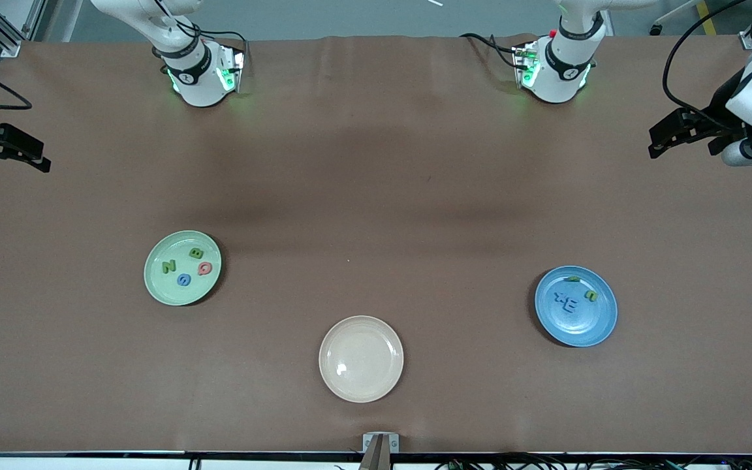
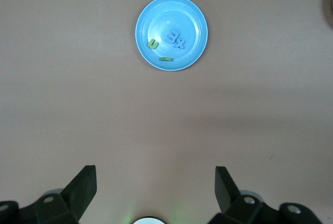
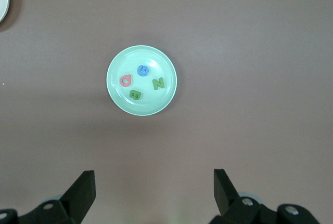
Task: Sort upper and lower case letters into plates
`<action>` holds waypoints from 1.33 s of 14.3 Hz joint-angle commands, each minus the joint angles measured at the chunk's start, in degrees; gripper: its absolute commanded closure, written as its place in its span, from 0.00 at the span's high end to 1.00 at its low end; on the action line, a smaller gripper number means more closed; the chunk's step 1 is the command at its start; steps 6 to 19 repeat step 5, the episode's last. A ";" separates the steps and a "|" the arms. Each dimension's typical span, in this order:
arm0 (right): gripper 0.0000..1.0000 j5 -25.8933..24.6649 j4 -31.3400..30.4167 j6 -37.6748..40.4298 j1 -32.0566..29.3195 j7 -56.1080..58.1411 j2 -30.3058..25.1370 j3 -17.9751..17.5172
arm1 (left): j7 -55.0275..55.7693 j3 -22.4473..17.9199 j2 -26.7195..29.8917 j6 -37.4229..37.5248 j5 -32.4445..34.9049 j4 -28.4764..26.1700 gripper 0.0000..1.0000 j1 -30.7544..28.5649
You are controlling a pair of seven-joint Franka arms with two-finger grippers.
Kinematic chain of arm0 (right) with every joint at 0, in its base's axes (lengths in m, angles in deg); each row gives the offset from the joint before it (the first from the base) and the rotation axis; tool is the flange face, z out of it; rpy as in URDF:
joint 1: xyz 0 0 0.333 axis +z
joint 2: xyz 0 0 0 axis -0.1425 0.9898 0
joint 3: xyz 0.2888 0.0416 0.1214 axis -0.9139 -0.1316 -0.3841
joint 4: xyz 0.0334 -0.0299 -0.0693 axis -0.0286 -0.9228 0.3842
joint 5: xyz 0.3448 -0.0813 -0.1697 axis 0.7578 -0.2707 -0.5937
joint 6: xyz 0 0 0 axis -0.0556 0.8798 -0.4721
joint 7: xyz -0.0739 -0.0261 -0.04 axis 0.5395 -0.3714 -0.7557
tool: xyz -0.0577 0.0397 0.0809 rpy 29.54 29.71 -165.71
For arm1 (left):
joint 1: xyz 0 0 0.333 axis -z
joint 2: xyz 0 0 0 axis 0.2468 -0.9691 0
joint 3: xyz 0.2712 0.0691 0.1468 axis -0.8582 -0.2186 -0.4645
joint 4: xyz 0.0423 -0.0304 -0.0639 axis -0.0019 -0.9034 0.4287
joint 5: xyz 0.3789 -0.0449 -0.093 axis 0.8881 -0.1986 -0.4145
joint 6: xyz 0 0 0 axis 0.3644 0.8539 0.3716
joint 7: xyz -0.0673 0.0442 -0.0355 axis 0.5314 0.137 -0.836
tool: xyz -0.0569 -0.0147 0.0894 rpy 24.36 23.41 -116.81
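The mint green plate [image 1: 159, 287] [image 3: 151, 102] lies toward the right arm's end and holds several letters: a green N [image 1: 168, 266], a green B [image 1: 196, 252], a red one [image 1: 205, 267] and a blue one [image 1: 184, 279]. Toward the left arm's end, the blue plate [image 1: 578, 328] [image 2: 182, 16] holds two green letters [image 1: 591, 295] [image 1: 573, 279] and two blue letters [image 1: 566, 302]. My left gripper [image 1: 660, 143] [image 2: 156, 174] hangs open and empty over the table's edge at its own end. My right gripper [image 1: 40, 156] [image 3: 154, 177] hangs open and empty over its own end.
A cream-beige plate [image 1: 361, 385] with nothing in it lies between the two coloured plates and nearer to the front camera. Both arm bases [image 1: 200, 72] [image 1: 555, 68] stand at the table's edge farthest from that camera. A small bracket [image 1: 380, 444] sits at the nearest edge.
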 commanded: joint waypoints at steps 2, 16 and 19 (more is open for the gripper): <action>1.00 0.00 -2.47 -0.82 -0.63 -0.25 -2.52 -0.81 | 0.01 0.21 -0.64 0.58 0.85 1.35 1.00 -0.12; 1.00 0.00 -0.90 -0.46 -0.63 -0.69 -2.25 -0.72 | 0.01 0.21 -0.64 0.58 0.85 1.35 1.00 -0.04; 1.00 0.00 -0.90 -0.46 -0.63 -0.69 -2.25 -0.72 | 0.01 0.21 -0.64 0.58 0.85 1.35 1.00 -0.04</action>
